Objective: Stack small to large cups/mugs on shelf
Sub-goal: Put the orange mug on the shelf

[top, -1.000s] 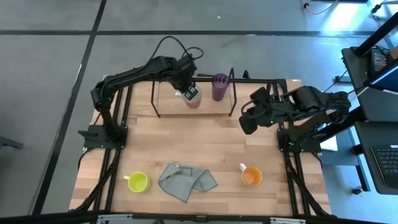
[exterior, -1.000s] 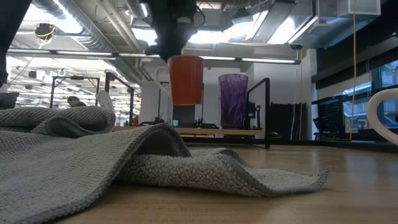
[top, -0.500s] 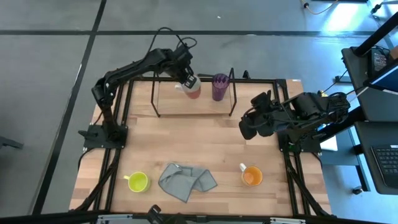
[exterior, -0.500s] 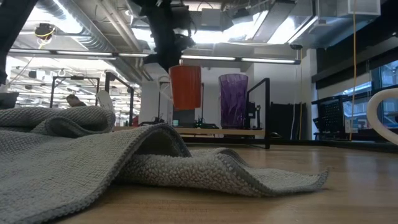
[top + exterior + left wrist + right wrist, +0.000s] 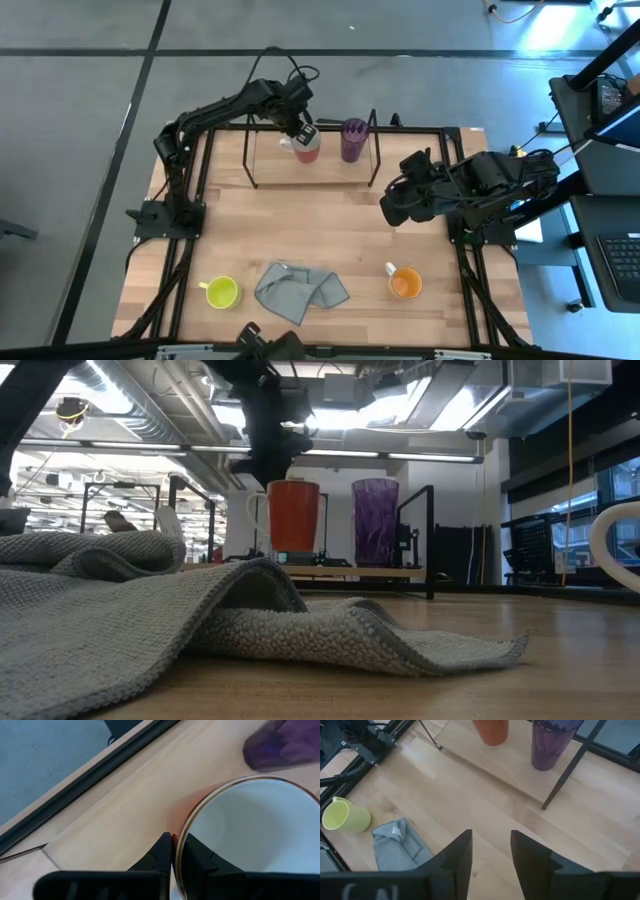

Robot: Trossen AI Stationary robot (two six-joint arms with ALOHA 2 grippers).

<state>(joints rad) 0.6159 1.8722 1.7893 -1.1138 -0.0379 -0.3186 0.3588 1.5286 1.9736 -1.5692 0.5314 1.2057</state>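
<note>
Looking view by view, with the shelf [image 5: 312,160] as your landmark:

High view: you have the left gripper [image 5: 301,131] over the shelf, clenched on the rim of the red mug with white inside [image 5: 306,148], which sits just beside the purple tumbler [image 5: 353,139]; that suits a size-ordered row. The right gripper [image 5: 394,207] waits off the shelf's right end, fingers parted and empty. The yellow-green mug [image 5: 221,292], grey cloth [image 5: 300,291] and orange mug [image 5: 404,283] lie well in front of the shelf, not yet placed.

Low view: the mug's [image 5: 293,515] base looks level with the shelf board [image 5: 350,572], so you can judge it set down or nearly so; whether it touches cannot be told. The tumbler [image 5: 375,521] stands upright beside it.

Left wrist view: one finger [image 5: 163,854] sits outside the rim and one inside, pinching the wall [image 5: 181,851], a hold that keeps the mug upright.

Right wrist view: your open fingers [image 5: 460,854] hold nothing; this arm looks ready for the next mug.
</note>
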